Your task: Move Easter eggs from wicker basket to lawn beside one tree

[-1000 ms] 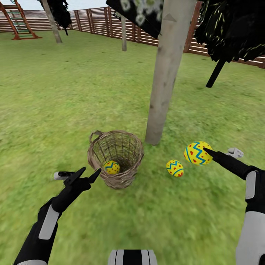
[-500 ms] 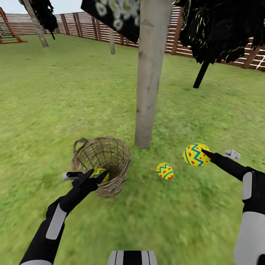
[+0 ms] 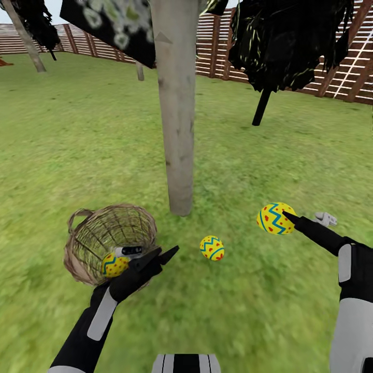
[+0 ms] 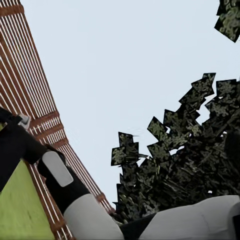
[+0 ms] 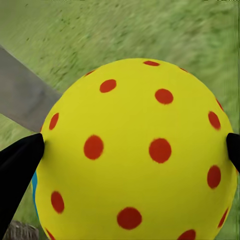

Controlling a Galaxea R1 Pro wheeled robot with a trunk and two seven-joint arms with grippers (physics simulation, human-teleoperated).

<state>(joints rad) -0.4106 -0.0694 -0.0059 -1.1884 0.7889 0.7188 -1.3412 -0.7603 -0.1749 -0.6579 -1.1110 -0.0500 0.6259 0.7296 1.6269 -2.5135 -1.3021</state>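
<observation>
One egg (image 3: 275, 218) sits clamped in the right claw (image 3: 288, 216); it should go down gently beside the tree (image 3: 177, 124). Left claw (image 3: 165, 255) spread apart near the basket (image 3: 85, 243).

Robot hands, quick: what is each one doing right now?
Left hand: open, holding nothing, beside the wicker basket.
Right hand: closed on an Easter egg.

Fenced garden: lawn (image 3: 77, 129), trees (image 3: 177, 129), wooden slat fence (image 3: 217, 52).
</observation>
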